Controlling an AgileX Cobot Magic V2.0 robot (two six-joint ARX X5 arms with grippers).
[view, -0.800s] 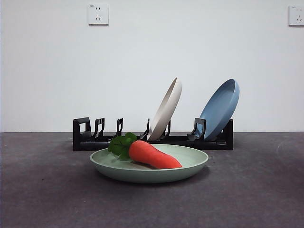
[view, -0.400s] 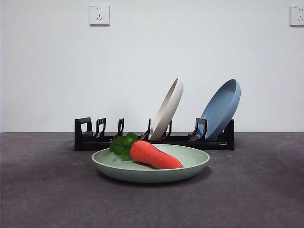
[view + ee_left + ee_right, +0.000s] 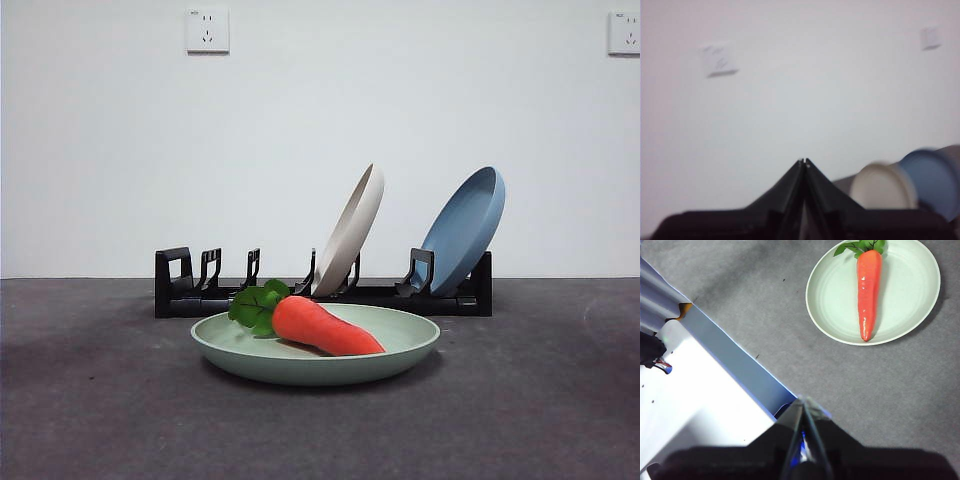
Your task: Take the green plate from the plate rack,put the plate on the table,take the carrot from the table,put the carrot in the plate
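Both claws, left claw [image 3: 803, 162] and right claw [image 3: 802, 402], are closed and empty, well clear of the pale sage-green round plate [image 3: 400, 352] holding the orange tapered toy carrot [image 3: 322, 326]; beyond, the long black plastic rack [image 3: 186, 290]. Judged complete; best left undisturbed.

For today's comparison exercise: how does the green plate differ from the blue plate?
The green plate lies flat on the table; the blue plate stands tilted in the plate rack. The green plate holds the carrot; the blue plate holds nothing. They differ in colour. Both are round and shallow, with raised rims.
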